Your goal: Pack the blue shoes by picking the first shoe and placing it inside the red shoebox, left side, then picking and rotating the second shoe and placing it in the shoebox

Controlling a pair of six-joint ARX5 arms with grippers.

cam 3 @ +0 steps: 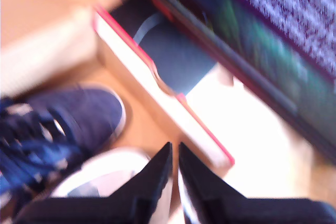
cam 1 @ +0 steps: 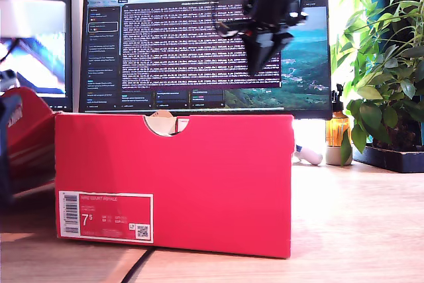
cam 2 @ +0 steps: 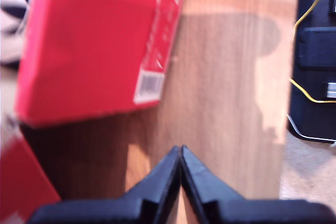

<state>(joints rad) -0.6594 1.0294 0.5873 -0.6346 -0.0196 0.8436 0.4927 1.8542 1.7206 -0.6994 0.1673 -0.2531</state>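
The red shoebox [cam 1: 199, 177] stands on the wooden table, its white barcode label [cam 1: 106, 215] at the exterior view's lower left and a notch in its top edge. My second gripper [cam 1: 257, 67] hangs above the box in front of the monitor, shut and holding nothing [cam 3: 174, 145]. Below it, a blue shoe [cam 3: 79, 121] with white laces lies by the notched box wall [cam 3: 157, 95], and a white sole [cam 3: 100, 177] shows beside it. My first gripper [cam 2: 181, 148] is shut and empty over bare table beside the red shoebox [cam 2: 89, 45].
A monitor [cam 1: 172, 44] stands behind the box. A plant [cam 1: 387, 64] and an amber bottle [cam 1: 336, 127] stand at the exterior view's right. A red lid [cam 1: 26, 130] leans at its left. A cable [cam 1: 136, 266] runs under the box. Black gear with yellow wire [cam 2: 315, 51] borders the table.
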